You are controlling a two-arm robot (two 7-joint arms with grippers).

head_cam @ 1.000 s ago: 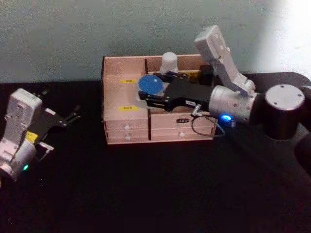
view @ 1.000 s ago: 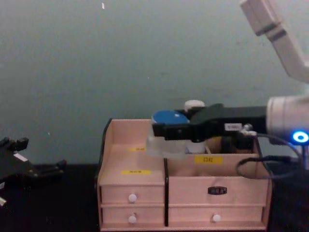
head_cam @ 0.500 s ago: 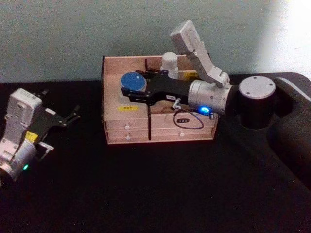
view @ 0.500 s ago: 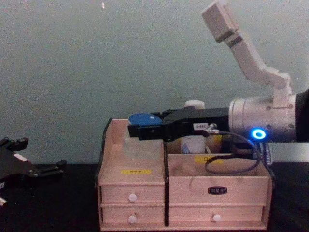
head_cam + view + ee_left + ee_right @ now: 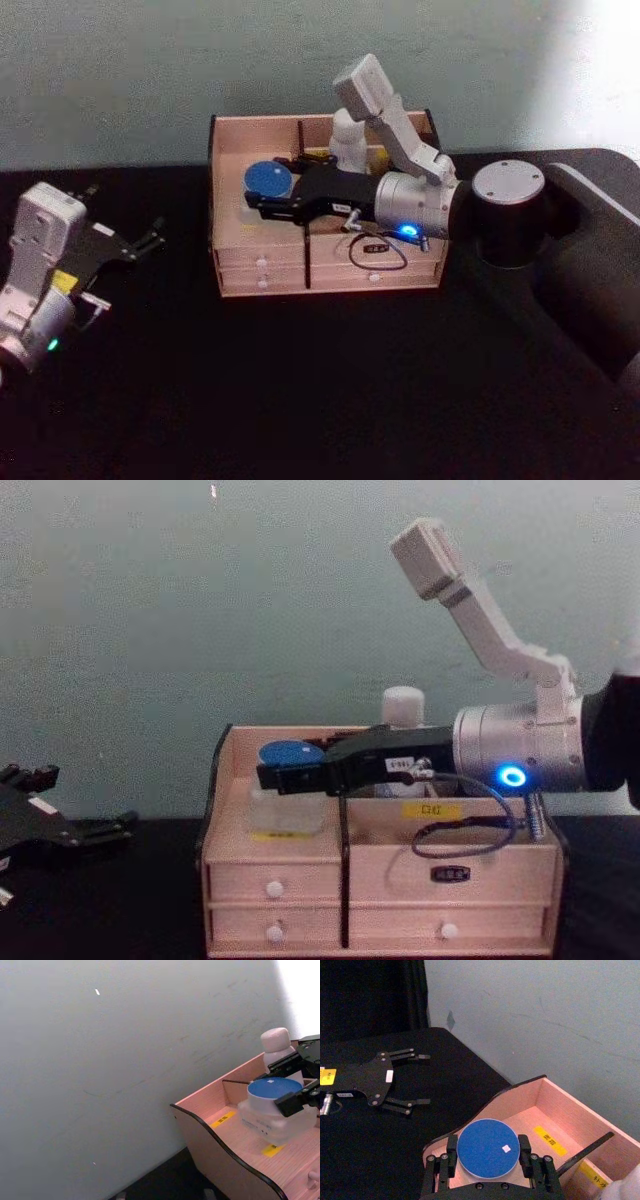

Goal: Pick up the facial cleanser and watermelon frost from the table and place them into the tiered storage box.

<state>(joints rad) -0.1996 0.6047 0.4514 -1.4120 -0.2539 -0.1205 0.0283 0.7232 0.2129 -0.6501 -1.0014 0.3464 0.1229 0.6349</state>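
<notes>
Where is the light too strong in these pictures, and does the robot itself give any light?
Head view: the wall washes out white at upper right; left wrist view: the same white glare on it; chest view: a blue ring light glows on the right arm.

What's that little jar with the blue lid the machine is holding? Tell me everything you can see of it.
The watermelon frost is a squat jar with a clear, frosted-looking body, probably plastic, and a flat round bright blue lid bearing a small white mark. It stands upright, clamped on both sides by the right end effector, in the left compartment of the tiered storage box, on or just above its lower step; I cannot tell which.
</notes>
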